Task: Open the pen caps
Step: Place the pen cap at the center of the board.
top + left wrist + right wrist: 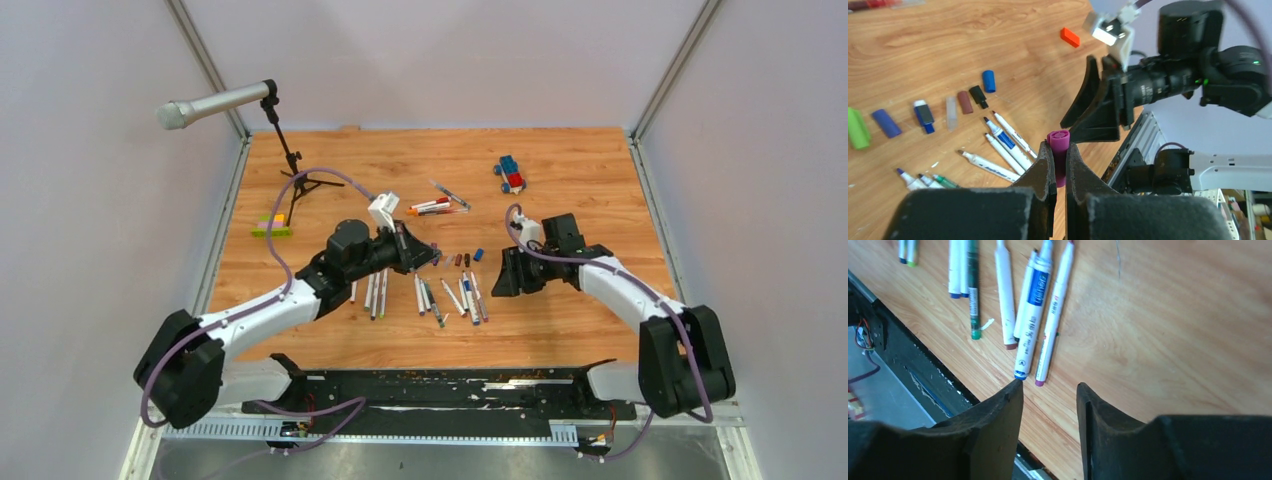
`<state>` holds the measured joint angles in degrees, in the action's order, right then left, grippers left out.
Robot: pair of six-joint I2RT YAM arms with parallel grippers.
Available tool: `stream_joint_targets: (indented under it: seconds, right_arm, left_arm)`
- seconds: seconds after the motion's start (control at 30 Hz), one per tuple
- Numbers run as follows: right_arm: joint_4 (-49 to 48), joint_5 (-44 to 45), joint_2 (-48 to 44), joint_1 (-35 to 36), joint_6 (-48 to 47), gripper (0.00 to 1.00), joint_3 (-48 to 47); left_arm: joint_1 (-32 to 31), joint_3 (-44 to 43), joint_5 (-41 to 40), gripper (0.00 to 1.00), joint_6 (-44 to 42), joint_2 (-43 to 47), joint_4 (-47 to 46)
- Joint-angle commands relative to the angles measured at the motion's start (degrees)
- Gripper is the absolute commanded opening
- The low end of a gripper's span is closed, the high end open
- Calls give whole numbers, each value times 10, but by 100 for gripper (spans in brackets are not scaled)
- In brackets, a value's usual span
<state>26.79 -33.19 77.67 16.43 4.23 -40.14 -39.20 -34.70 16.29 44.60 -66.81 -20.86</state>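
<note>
Gripping purple cap [1058, 150] lengthwise in clenched left fingers [1044, 165], with right fingers [1007, 402] parted and empty low over worktop [1173, 315], likely set-down by loose caps [965, 102] rowed between both arms, nearer left, past uncapped pens [1033, 305] lying flat, long axes near-to-far.

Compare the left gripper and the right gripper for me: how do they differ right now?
The left gripper has its fingers shut; the right gripper has its fingers apart. The left gripper holds a purple cap level; the right gripper holds nothing, with pens lying on the table just beyond it. Both have black fingers.
</note>
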Motion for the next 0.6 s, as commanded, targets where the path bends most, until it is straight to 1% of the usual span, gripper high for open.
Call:
stream_joint_targets:
  seconds: [0.0,0.13,0.2,0.27,0.37,0.47,0.57]
  right_arm:
    - [-12,-53,-61,-41,-124,49,-20]
    - [40,-121,-60,-116,-205,50,-56]
    - [60,-146,-50,-165,-228,51,-68]
    - [71,-160,-40,-210,-236,51,-78]
    - [78,-172,-34,-258,-239,52,-84]
    - [75,-181,-42,-288,-236,52,-79]
    - [72,-185,-52,-303,-231,52,-77]
  left_arm:
    - [-29,-54,10,0,-13,-60,-33]
    - [-61,-113,3,0,-34,-139,-11]
    - [-77,-153,-8,1,-51,-181,26]
    - [-93,-200,-26,1,-73,-221,68]
    - [-114,-277,-60,1,-99,-295,147]
    - [-130,-356,-96,2,-112,-360,222]
    - [-136,-426,-132,2,-113,-417,286]
